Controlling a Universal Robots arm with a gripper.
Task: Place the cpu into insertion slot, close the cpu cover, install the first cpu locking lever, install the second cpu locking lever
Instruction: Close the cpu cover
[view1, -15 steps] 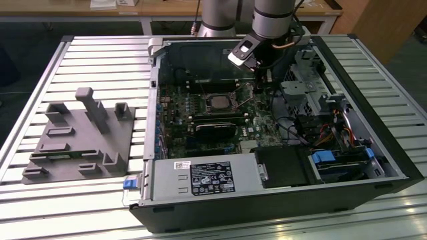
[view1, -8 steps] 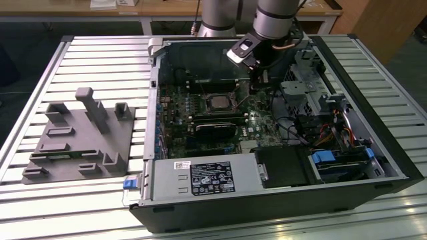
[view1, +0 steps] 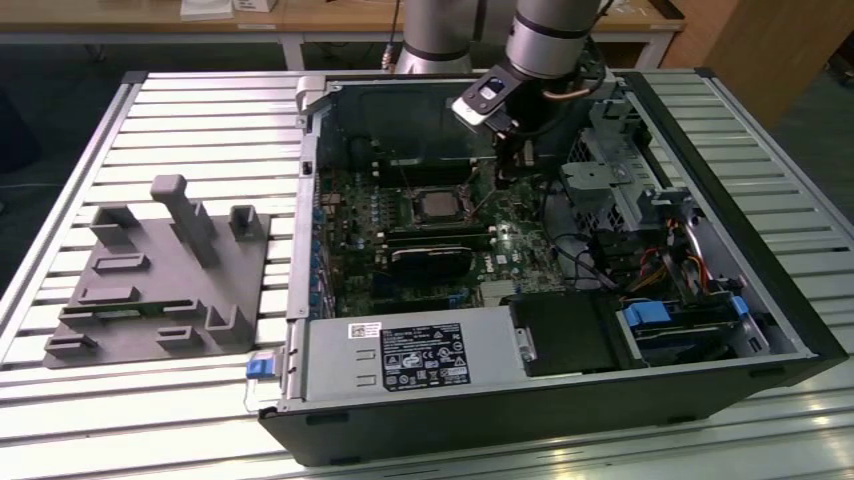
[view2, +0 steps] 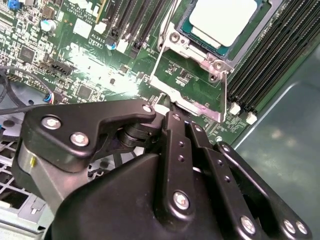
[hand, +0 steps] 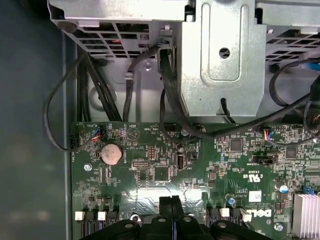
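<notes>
Cpu (view2: 222, 20): seated in slot (view2: 200, 106), cover (view2: 192, 47) apparently down over it; judged light, stiff, fragile, edges only. Lever (view2: 155, 67): thin springy wire, best taken at its end. Gripper (view2: 167, 106): fingers closed together, tips at slot corner.

Straight above insertion slot (view1: 414, 207) open from top. Drive cage (view1: 601, 185) + cables (view1: 581, 262) crowd exterior view's right, close by gripper (view1: 511, 172); black card (view1: 430, 262) just beside slot, near side; case wall (view1: 310, 200) bounds exterior view's left.
</notes>
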